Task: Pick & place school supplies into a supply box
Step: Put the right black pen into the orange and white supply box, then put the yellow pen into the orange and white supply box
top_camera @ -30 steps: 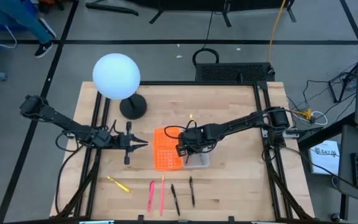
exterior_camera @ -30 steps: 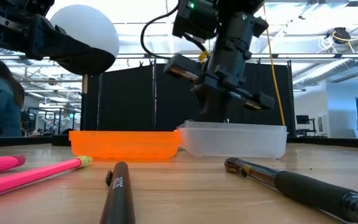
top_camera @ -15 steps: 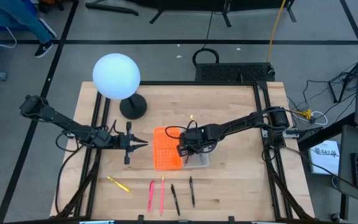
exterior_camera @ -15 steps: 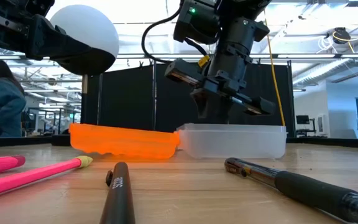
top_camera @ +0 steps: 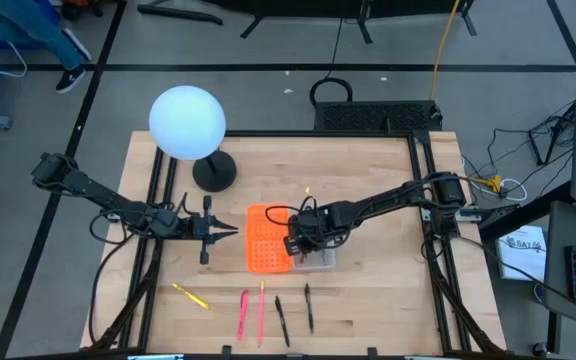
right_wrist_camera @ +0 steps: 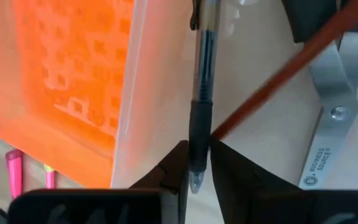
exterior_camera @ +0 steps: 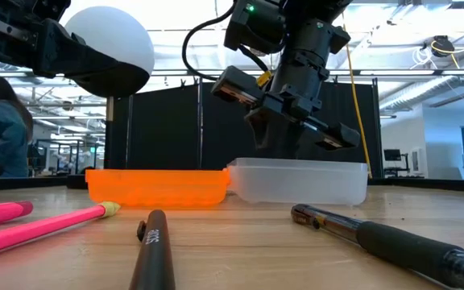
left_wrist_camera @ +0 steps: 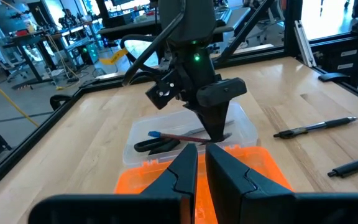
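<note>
Your right gripper sits over the clear half of the box, fingers opening around a black pen that lies nearly flat in it. The wrist view shows the pen between the fingertips, with a red pencil and scissors already lying in the clear tray. The orange half lies flat on the table, joined to the clear half on its left.

Your left gripper hangs above the table left of the box, fingers nearly closed and holding nothing.

Still on the table near the front edge: yellow pencil, two pink pens, two black pens.
</note>
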Robot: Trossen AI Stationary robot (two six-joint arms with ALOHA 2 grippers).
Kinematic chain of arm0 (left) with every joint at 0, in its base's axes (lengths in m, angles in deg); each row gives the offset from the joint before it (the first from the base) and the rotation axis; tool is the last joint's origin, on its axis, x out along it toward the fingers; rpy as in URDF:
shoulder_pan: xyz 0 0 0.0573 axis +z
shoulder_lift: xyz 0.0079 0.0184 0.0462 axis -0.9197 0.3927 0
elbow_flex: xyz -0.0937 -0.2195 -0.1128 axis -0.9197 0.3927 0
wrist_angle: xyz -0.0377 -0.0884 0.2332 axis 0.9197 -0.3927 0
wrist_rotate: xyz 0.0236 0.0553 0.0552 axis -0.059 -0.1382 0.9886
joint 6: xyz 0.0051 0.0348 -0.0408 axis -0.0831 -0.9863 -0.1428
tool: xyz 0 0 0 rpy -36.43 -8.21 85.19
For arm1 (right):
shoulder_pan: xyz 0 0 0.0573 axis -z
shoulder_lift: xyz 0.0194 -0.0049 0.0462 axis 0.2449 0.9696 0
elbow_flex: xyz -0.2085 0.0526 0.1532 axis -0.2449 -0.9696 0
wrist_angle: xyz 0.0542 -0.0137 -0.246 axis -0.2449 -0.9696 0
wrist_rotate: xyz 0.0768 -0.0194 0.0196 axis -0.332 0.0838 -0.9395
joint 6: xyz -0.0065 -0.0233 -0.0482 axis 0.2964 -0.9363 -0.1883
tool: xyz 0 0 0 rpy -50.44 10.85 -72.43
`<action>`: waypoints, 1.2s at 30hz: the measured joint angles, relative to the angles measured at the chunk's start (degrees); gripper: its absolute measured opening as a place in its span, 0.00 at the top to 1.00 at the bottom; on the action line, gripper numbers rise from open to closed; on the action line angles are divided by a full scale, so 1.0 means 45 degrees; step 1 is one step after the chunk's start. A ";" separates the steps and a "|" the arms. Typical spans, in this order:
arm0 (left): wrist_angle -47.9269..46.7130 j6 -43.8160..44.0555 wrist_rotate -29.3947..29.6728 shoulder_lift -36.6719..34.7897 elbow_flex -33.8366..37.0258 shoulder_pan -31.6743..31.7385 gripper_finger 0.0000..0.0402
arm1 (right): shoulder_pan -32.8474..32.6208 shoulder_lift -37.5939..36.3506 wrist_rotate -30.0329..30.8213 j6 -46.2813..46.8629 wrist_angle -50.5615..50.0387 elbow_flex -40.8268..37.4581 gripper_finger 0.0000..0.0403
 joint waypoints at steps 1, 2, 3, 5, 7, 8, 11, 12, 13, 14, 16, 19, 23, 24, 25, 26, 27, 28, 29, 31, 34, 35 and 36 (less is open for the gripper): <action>-0.0002 0.0000 0.0000 0.0000 0.0000 0.0000 0.90 | 0.0000 0.0000 0.0000 -0.0065 -0.0009 0.0000 0.85; 0.0000 -0.0005 0.0000 0.0000 0.0000 0.0000 0.90 | 0.0004 0.0000 0.0000 -0.0151 -0.0005 0.0000 0.85; -0.0005 -0.0005 0.0000 0.0000 0.0000 0.0000 0.90 | 0.0013 0.0000 0.0005 -0.0257 0.0008 0.0000 0.84; -0.0005 -0.0005 0.0000 0.0000 0.0000 0.0000 0.90 | 0.0030 0.0000 0.0005 -0.0418 0.0071 0.0000 0.83; -0.0005 -0.0020 0.0000 0.0000 0.0000 0.0000 0.90 | 0.0060 -0.0028 -0.0014 -0.0625 0.0083 0.0000 0.81; -0.0010 -0.0144 0.0000 0.0000 0.0000 0.0000 0.90 | 0.0086 -0.0084 -0.0033 -0.0775 0.0044 0.0000 0.80; -0.0171 -0.0614 -0.0005 0.0000 0.0000 0.0000 0.90 | 0.0117 -0.0491 -0.0005 -0.1462 -0.0253 0.0000 0.75; -0.0223 -0.0642 -0.0010 0.0000 0.0000 0.0000 0.90 | 0.0139 -0.0703 0.0048 -0.1763 -0.0411 0.0000 0.73; -0.0218 -0.0651 -0.0010 0.0000 0.0000 0.0000 0.90 | 0.0164 -0.0952 0.0161 -0.2131 -0.0507 0.0000 0.71; -0.0214 -0.0666 -0.0010 0.0000 0.0000 0.0000 0.90 | 0.0165 -0.1225 0.0413 -0.2478 -0.0601 0.0000 0.69; -0.0193 -0.0647 -0.0010 0.0000 0.0000 0.0000 0.90 | 0.0165 -0.1904 0.1357 -0.3343 -0.0894 -0.0003 0.67; -0.0228 -0.0511 -0.0019 0.0000 0.0000 -0.0042 0.90 | -0.0184 -0.3059 0.3545 -0.5841 -0.0738 0.0001 0.65; -0.0209 -0.0671 -0.0019 0.0000 0.0000 -0.0200 0.90 | -0.1337 -0.4234 0.6419 -0.8636 -0.0537 0.0010 0.66; -0.0204 -0.0675 -0.0016 0.0000 0.0000 -0.0222 0.90 | -0.1618 -0.4445 0.6772 -0.9226 -0.0505 0.0010 0.66; -0.0204 -0.0677 -0.0015 0.0000 0.0000 -0.0255 0.90 | -0.1846 -0.4614 0.7082 -0.9855 -0.0500 0.0010 0.67; -0.0192 -0.0679 -0.0019 0.0000 0.0000 -0.0285 0.90 | -0.2029 -0.4745 0.7344 -1.0396 -0.0475 0.0010 0.68; -0.0185 -0.0680 -0.0019 0.0000 0.0000 -0.0301 0.90 | -0.2191 -0.4825 0.7589 -1.0943 -0.0426 0.0010 0.70; -0.0182 -0.0680 -0.0015 0.0000 0.0000 -0.0301 0.90 | -0.2365 -0.4854 0.7865 -1.1454 -0.0440 0.0014 0.72; -0.0185 -0.0672 -0.0016 0.0000 0.0000 -0.0301 0.90 | -0.2542 -0.4893 0.8150 -1.1948 -0.0447 -0.0029 0.75; -0.0185 -0.0563 -0.0015 0.0000 0.0000 -0.0301 0.90 | -0.2833 -0.4949 0.8427 -1.2832 -0.0171 -0.0343 0.83; -0.0185 -0.0340 -0.0086 0.0000 0.0000 -0.0301 0.90 | -0.2953 -0.4989 0.8276 -1.4337 0.1392 -0.1178 0.96; -0.0180 -0.0340 -0.0117 0.0000 0.0000 -0.0301 0.90 | -0.2984 -0.5069 0.8290 -1.4751 0.1916 -0.1574 0.98; -0.0189 -0.0305 -0.0119 0.0000 0.0000 -0.0301 0.90 | -0.2995 -0.5141 0.8263 -1.5082 0.2571 -0.2003 0.98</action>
